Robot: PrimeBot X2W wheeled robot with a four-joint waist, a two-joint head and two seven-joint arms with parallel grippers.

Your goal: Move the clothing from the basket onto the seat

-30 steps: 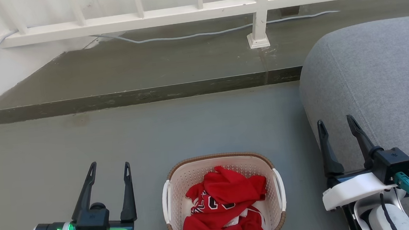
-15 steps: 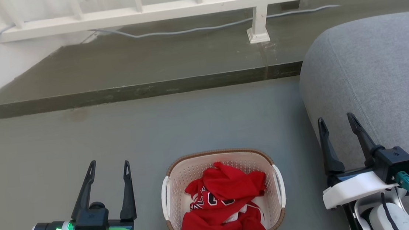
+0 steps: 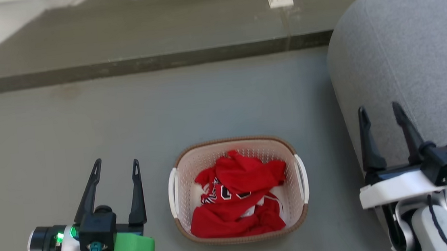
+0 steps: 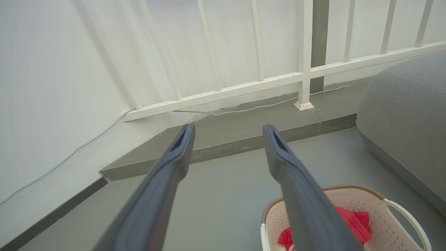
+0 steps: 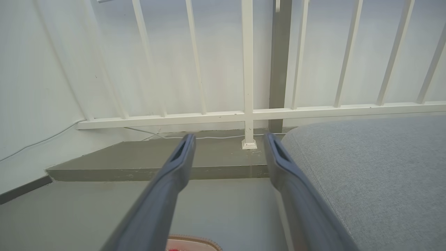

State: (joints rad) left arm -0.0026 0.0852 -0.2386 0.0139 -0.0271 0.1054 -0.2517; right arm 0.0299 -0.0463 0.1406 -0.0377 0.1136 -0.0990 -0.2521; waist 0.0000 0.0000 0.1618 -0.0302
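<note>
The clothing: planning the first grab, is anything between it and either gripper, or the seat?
Nothing visible, beyond the basket wall. The clothing lies uncovered in the open-topped basket between the left gripper and right gripper; bare floor separates it from the seat.

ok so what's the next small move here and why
Probably swing the left gripper right and down over the crumpled red clothing in the white perforated plastic basket. It and the right gripper flank the basket, open and empty, and the large grey fabric seat lies on the right arm's side.
</note>
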